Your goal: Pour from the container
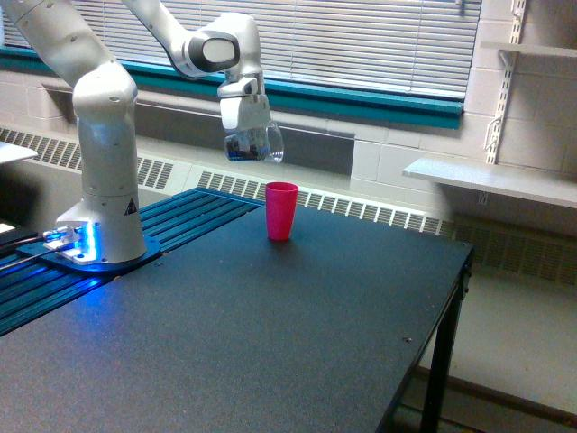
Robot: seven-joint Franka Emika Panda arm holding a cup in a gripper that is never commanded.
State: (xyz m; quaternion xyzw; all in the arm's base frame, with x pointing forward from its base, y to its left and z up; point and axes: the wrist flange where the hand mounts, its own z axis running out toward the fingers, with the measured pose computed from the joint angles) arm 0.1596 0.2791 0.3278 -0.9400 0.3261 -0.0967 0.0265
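My gripper hangs from the white arm in the exterior view, shut on the container, a small clear plastic cup with dark bits showing through. The cup is tilted, its mouth leaning toward the exterior view's right. It hovers above and slightly to the left of the bright pink cup, which stands upright on the black table. A clear gap separates the two cups.
The arm's white base stands on a blue ribbed plate at the left, with a blue light at its foot. The table's right edge drops to the floor. Behind are a window with blinds, a radiator grille and a wall shelf.
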